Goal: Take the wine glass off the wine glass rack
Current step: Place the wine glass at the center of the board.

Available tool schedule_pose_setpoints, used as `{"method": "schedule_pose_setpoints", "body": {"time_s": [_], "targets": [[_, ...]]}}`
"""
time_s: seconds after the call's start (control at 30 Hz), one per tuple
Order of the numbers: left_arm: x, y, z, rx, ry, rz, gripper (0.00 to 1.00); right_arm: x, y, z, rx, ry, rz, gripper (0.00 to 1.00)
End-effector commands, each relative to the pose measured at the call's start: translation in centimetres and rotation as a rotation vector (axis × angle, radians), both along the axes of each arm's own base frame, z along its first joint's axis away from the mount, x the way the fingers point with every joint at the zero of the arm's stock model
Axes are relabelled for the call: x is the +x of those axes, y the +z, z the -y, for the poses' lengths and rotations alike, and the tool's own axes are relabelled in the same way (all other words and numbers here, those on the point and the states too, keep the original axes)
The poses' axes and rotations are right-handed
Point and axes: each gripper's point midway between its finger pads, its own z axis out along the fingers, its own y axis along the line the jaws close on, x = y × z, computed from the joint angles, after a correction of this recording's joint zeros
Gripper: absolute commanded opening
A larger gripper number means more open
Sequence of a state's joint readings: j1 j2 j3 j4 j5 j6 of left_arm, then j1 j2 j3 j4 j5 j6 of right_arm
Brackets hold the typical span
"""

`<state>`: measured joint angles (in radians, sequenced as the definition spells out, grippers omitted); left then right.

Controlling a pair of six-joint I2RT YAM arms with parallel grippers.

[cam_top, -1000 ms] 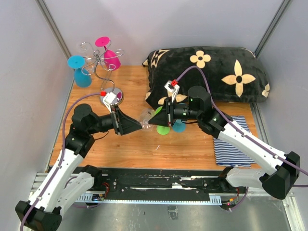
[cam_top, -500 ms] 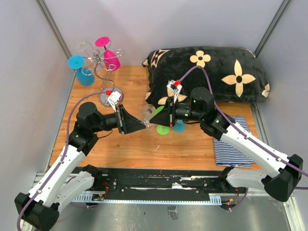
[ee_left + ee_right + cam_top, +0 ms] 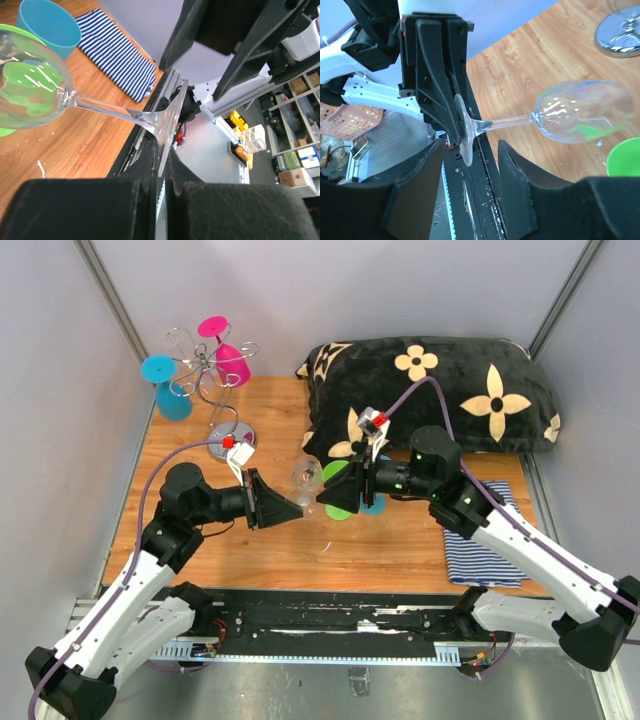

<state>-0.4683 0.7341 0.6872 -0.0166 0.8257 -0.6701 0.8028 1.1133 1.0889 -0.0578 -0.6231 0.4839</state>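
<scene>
Clear, thin-walled and smooth, the glass (image 3: 306, 476) is judged light, brittle and slippery, so a firm but gentle hold is called for. It is already off the rack (image 3: 212, 380) and well apart from it, held on its side over the wooden table (image 3: 400, 545), between the two grippers. Its flat round foot is pinched edgewise between the fingers (image 3: 90, 210) of the left gripper (image 3: 161, 175), which are pressed onto the disc from both faces. The slim stem runs out from there to the rounded bowl, which hangs unsupported. Such a hold on the foot alone is judged a long lever on a slick disc, and a slip or twist could be expected. The stem close under the bowl is thought the safer place to be taken, since the bowl wall would crack most easily if squeezed. The right gripper (image 3: 322, 498) faces the left one, its blocky black fingers (image 3: 517, 185) spread wide on either side of the foot's rim, and no contact with the glass is seen. The rack is of thin silver wire with curled hook arms and a shiny round base. A pink glass (image 3: 228, 358) and a blue glass (image 3: 166, 385) are hung on it. A soft flowered cushion (image 3: 470, 390) and a striped cloth (image 3: 480, 540) are laid to the right.
</scene>
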Motion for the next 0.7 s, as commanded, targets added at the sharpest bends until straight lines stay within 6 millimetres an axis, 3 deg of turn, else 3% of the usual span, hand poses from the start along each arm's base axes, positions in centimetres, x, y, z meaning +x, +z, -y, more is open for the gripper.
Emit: {"method": "schedule_pose_setpoints", "body": {"time_s": [0.0, 0.17, 0.3, 0.4, 0.53, 0.67], "targets": [[-1.6, 0.4, -0.7, 0.027, -0.040, 0.188, 0.01, 0.9, 3.4, 2.3, 0.013, -0.124, 0.169, 0.54], [-3.1, -0.2, -1.4, 0.023, -0.066, 0.299, 0.00, 4.7, 3.5, 7.0, -0.091, -0.438, 0.222, 0.64], [-4.2, -1.0, -1.5, 0.010, -0.107, 0.349, 0.01, 7.7, 1.9, 11.0, -0.111, -0.605, 0.045, 0.64], [-5.2, -0.5, -1.5, -0.010, -0.162, 0.371, 0.00, 7.9, 1.2, 11.4, -0.026, -0.548, -0.104, 0.65], [-7.7, 1.8, -1.2, -0.152, -0.298, 0.434, 0.00, 6.6, 1.7, 9.9, 0.045, -0.384, -0.164, 0.68], [-8.1, 1.9, -1.2, -0.192, -0.314, 0.436, 0.01, 5.8, 2.0, 8.7, 0.062, -0.282, -0.227, 0.69]]}}
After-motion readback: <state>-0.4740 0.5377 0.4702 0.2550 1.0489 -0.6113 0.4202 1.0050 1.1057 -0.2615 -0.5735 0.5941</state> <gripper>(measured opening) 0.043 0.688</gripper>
